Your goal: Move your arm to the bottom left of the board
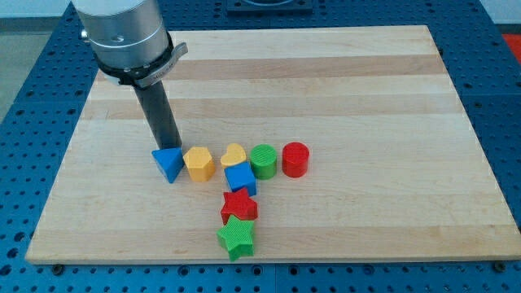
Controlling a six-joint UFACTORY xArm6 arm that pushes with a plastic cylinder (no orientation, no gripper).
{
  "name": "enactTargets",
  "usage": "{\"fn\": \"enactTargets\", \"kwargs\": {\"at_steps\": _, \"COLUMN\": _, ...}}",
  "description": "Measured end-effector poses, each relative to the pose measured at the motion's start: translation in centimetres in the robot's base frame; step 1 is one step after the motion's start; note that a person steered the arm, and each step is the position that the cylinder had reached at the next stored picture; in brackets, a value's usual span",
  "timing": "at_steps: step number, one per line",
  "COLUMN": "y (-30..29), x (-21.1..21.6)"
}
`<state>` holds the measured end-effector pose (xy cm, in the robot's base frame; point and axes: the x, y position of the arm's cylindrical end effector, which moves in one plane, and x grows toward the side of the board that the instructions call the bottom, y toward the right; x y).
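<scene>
Wooden board (342,73), no readable writing, no pincer fitted, my tip (170,148) touching blue triangle block (168,163).

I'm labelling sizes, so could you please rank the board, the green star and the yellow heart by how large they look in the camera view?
1. Board, by far the largest.
2. Green star.
3. Yellow heart, smallest, though the star lies nearer the view's bottom, so that gap is unsure.
</scene>
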<state>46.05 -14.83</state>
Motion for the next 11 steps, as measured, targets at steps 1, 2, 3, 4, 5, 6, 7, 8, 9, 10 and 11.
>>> {"fn": "enactTargets", "kwargs": {"at_steps": 1, "y": -3.7, "x": 0.0}}
{"fn": "enactTargets", "kwargs": {"at_steps": 2, "y": -5.8, "x": 0.0}}
{"fn": "enactTargets", "kwargs": {"at_steps": 3, "y": -5.8, "x": 0.0}}
{"fn": "enactTargets", "kwargs": {"at_steps": 4, "y": -7.3, "x": 0.0}}
{"fn": "enactTargets", "kwargs": {"at_steps": 5, "y": -8.4, "x": 0.5}}
{"fn": "enactTargets", "kwargs": {"at_steps": 6, "y": -8.5, "x": 2.1}}
{"fn": "enactTargets", "kwargs": {"at_steps": 7, "y": -8.5, "x": 2.5}}
{"fn": "enactTargets", "kwargs": {"at_steps": 8, "y": -8.4, "x": 3.1}}
{"fn": "enactTargets", "kwargs": {"at_steps": 9, "y": -8.2, "x": 5.4}}
{"fn": "enactTargets", "kwargs": {"at_steps": 10, "y": -8.2, "x": 6.5}}
{"fn": "enactTargets", "kwargs": {"at_steps": 11, "y": -8.2, "x": 9.2}}
